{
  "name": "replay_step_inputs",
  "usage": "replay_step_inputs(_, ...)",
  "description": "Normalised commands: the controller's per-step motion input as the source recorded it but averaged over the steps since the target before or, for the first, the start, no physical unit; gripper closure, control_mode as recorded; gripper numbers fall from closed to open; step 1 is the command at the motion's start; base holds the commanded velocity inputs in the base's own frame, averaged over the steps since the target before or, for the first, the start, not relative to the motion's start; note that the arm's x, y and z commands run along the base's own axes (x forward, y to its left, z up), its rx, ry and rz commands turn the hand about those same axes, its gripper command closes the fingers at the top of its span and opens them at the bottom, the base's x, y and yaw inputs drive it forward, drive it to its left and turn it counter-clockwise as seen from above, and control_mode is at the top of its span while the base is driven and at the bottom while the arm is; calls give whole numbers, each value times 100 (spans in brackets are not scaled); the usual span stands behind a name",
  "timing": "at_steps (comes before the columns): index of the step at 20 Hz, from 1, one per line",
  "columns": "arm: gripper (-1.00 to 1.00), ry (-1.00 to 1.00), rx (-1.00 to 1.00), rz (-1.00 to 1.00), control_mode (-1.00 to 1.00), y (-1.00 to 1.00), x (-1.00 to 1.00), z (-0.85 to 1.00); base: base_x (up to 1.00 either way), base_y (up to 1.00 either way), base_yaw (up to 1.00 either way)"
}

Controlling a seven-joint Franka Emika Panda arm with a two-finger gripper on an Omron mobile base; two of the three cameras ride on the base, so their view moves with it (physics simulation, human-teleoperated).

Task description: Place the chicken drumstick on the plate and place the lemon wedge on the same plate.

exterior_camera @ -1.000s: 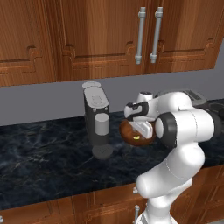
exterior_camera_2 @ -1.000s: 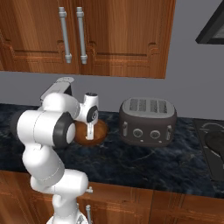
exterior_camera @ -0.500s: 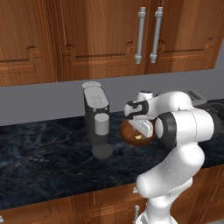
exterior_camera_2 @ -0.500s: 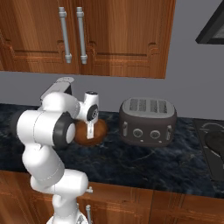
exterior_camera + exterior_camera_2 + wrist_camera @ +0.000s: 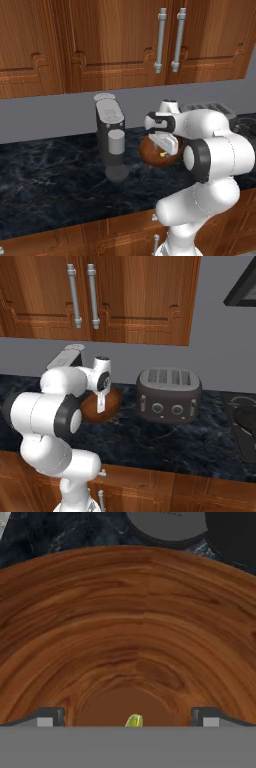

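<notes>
Left to right on the dark marble counter: grey coffee machine, then the brown wooden bowl with the gripper low inside it, claw spread wide, pinching nothing. Lemon wedge sits at the bowl bottom between the fingertips; also visible as a yellow speck in the left base view. Toaster stands to the right, near the bowl.

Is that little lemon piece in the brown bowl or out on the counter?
In. The hand view shows the lemon wedge at the bowl's bottom.

Smooth grained wood bowl
</notes>
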Motion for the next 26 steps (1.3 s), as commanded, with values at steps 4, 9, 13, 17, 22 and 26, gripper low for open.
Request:
replay_step_inputs(4,-100,0,0,0,-100,0,-25,17,0,0,0)
replay_step_inputs(9,-100,-2,0,-1,-100,0,-6,-8,0,0,0)
replay_step_inputs(13,-100,21,2,0,-100,0,-6,25,0,0,0)
replay_step_inputs(17,-100,-7,1,0,-100,-1,0,-21,0,0,0)
replay_step_inputs(22,-100,-2,0,0,-100,0,-14,2,0,0,0)
replay_step_inputs(26,-100,0,0,-9,-100,0,-46,21,0,0,0)
